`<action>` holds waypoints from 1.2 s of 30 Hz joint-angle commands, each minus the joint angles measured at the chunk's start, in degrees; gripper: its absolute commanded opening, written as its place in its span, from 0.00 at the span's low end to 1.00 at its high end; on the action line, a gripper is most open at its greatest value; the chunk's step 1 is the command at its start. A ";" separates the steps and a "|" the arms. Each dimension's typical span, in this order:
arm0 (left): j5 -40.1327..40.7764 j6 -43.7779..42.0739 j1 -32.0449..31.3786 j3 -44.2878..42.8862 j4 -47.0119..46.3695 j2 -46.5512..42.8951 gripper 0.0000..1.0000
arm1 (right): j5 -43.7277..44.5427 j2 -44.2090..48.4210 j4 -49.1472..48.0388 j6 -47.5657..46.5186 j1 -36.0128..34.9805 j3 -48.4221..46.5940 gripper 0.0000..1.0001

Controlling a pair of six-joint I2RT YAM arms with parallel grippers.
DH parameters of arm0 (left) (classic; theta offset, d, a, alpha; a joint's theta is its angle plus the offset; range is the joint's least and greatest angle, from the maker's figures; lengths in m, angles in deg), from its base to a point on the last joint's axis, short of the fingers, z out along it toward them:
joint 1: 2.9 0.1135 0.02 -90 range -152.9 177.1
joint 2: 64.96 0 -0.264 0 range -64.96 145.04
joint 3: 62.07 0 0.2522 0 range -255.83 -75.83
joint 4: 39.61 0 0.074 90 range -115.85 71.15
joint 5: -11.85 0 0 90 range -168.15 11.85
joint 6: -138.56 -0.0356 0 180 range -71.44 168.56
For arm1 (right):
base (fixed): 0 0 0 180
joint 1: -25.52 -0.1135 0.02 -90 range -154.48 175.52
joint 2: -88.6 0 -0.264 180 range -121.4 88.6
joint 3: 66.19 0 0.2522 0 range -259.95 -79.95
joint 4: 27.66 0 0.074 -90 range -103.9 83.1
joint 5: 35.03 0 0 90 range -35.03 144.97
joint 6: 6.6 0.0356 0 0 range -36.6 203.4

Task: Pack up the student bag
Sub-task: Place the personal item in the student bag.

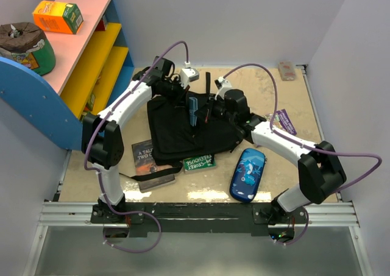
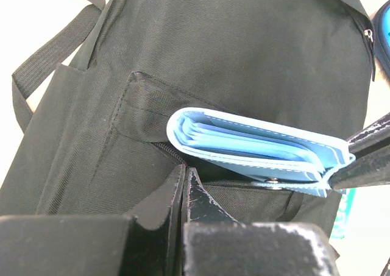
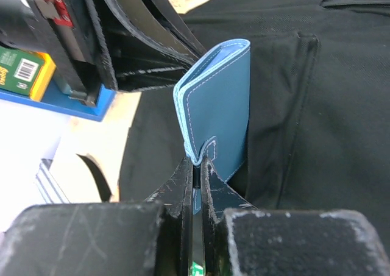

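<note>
The student bag (image 1: 177, 130) lies flat before me at the middle of the table (image 1: 207, 187), a big floppy black fabric backpack, front side up. 1 black strap (image 1: 152, 176) trails off its near-left corner. Its front pocket gapes at the far end, zip open, and a light-blue wallet (image 1: 192, 108) stands partway inside it.

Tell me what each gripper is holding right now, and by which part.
The right gripper pinches the blue wallet by its edge beside the clasp tab. The left gripper pinches the student bag at the lip of its front pocket.
</note>
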 commanded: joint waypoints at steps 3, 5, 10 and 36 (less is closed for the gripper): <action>-0.66 -0.06 -0.15 -2.07 0.73 -2.00 0.00 | 0.68 0.54 3.14 -4.77 -0.15 -0.47 0.00; -0.74 0.03 -0.15 -2.50 0.91 -2.00 0.00 | 0.50 -0.86 4.98 -5.83 -0.15 -0.56 0.00; -0.83 0.38 -0.24 -3.74 1.35 -1.91 0.00 | -0.73 -3.41 4.48 -5.66 0.81 1.54 0.00; 1.72 1.17 -2.61 -1.98 0.47 -2.35 0.00 | 5.96 -26.88 21.52 1.56 7.23 -8.12 0.00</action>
